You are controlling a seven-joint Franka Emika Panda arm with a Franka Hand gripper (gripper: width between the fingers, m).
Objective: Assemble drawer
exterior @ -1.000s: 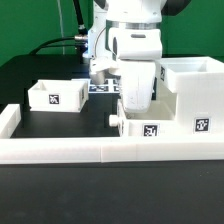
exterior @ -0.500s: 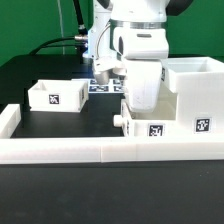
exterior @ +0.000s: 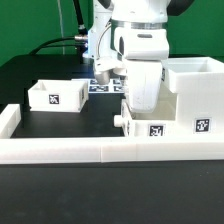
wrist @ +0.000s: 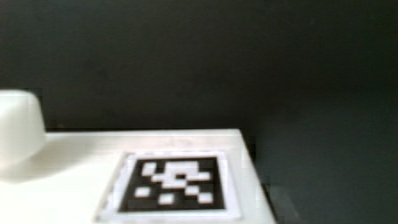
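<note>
**A:** Where does the outside camera put things?

**B:** The drawer shell (exterior: 195, 90) stands on the black table (exterior: 40, 125) at the exterior view's right, its open top up. The knobbed tray (exterior: 150, 125) sits against the shell's side. Its knob (exterior: 118, 122) points to the exterior view's left and a tag (exterior: 155, 130) shows on its near face. I cannot tell whether the tray is partly inside the shell. The other tray (exterior: 55, 95) stands well apart at the exterior view's left. A white border bar (exterior: 60, 150) runs along the front, and the marker board (exterior: 100, 87) lies behind the arm.

**A:** And the gripper (exterior: 140, 103)?

**B:** It hangs straight down over the knobbed tray. The tray's wall and the gripper's own white body hide the fingers. I cannot tell whether the jaws are apart, together, or clamped on the wall.

**A:** Does the wrist camera settle it?

**B:** No, it shows no fingers. It does give a close, blurred look at a flat white surface carrying one tag (wrist: 175, 185), with the dark table (wrist: 267, 60) beyond its edge. A white rounded shape (wrist: 15, 130) stands at the frame's border, and I cannot say what it is. The shell, the other tray and the bar appear only in the exterior view.
</note>
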